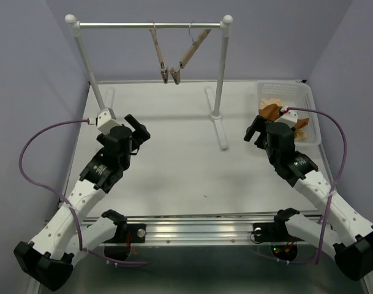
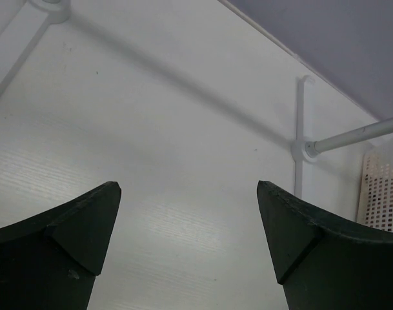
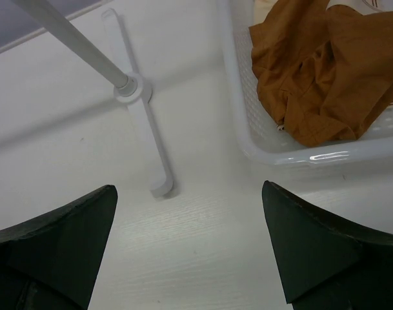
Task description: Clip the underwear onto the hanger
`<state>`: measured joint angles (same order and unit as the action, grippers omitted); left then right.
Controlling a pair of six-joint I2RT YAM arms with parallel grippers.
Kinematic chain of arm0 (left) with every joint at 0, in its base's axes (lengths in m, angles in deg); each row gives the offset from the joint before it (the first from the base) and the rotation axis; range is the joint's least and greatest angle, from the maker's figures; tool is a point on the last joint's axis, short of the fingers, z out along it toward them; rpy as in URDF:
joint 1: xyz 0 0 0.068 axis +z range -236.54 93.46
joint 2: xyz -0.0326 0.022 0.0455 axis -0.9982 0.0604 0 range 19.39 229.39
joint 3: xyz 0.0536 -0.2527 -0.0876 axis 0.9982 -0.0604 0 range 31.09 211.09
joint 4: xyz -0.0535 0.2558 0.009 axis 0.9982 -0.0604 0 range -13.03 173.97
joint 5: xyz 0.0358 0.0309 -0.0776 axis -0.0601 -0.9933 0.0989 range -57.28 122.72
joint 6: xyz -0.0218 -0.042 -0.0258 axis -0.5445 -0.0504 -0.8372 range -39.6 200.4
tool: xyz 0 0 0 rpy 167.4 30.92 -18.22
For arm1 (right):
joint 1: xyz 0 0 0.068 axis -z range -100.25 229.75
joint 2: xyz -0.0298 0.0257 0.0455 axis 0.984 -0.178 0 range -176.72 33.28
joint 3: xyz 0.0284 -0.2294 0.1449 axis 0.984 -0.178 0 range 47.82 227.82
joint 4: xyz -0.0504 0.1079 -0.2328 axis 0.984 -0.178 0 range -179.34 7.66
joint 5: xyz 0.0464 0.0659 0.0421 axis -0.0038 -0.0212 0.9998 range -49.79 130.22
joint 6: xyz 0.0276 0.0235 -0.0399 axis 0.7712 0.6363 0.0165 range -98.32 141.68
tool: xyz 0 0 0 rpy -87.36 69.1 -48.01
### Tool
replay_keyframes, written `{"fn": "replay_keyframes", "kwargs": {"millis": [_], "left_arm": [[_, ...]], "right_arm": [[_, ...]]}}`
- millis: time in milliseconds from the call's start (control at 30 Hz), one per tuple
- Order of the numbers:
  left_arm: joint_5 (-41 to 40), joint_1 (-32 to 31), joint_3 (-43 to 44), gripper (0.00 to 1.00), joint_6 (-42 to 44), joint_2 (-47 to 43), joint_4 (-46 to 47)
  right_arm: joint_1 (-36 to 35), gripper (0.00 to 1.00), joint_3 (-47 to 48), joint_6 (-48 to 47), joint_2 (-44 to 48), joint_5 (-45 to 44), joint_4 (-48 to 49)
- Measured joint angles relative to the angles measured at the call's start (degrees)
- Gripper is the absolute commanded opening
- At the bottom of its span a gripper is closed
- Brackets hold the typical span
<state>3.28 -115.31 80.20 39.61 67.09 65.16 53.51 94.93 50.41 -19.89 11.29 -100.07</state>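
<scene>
Black jaws spread wide and empty, the left gripper (image 1: 138, 127) and right gripper (image 1: 255, 130) hang high, pitched forward, over the white table (image 1: 174, 165); lilac walls (image 1: 27, 61) close it in.

We note the underwear (image 3: 312, 71): rust-brown, crumpled in the white basket (image 3: 312, 155) at far right. The hanger (image 1: 194, 48), pale wood, hangs tilted on the rail (image 1: 125, 26) beside its twin (image 1: 158, 55), lower clips close together.

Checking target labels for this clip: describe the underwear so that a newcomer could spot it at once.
Find the white plastic basket in the far right corner of the table. The underwear lies crumpled inside it. It is the rust-brown piece, unlike the paler peach cloth next to it.
</scene>
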Motion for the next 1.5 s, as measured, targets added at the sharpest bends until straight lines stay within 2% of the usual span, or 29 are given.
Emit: {"fn": "replay_keyframes", "kwargs": {"millis": [467, 633, 800, 867, 1000, 1133, 1300, 1433, 1500], "left_arm": [[1.3, 0.0, 1.6, 0.99, 0.5, 1.9, 0.2], [1.9, 0.0, 1.7, 0.99, 0.5, 3.1, 0.1], [2.4, 0.0, 1.7, 0.99, 0.7, 3.1, 0.1], [2.5, 0.0, 1.7, 0.99, 0.9, 2.9, -0.1], [2.8, 0.0, 1.7, 0.99, 0.9, 2.2, -0.3], [4.7, 0.0, 1.3, 0.99, 0.9, 1.3, 0.5], [6.0, 0.0, 1.0, 0.99, 0.9, 1.4, 0.6], [6.2, 0.0, 1.0, 0.99, 0.9, 2.0, 0.6], [6.3, 0.0, 1.0, 0.99, 0.9, 2.5, 0.6]], "right_arm": [[0.0, 1.00, 0.0, -1.3, 0.9, -0.4, 0.1], [0.0, 1.00, 1.0, -0.8, -2.1, -5.6, -0.7], [3.8, 1.00, 7.7, -1.3, -9.5, -9.2, -2.3], [7.6, 1.00, 11.2, -1.5, -12.7, -8.2, -2.5], [20.6, 1.00, 17.9, -1.5, -21.2, -4.4, -2.5], [27.8, 1.00, 23.8, -2.5, -30.6, -1.6, -2.8], [31.2, 1.00, 29.5, -5.1, -42.4, 1.1, -2.9], [32.2, 1.00, 31.4, -6.8, -48.3, 3.2, -3.4], [32.7, 0.95, 32.1, -7.1, -50.1, 4.2, -3.3]]}}
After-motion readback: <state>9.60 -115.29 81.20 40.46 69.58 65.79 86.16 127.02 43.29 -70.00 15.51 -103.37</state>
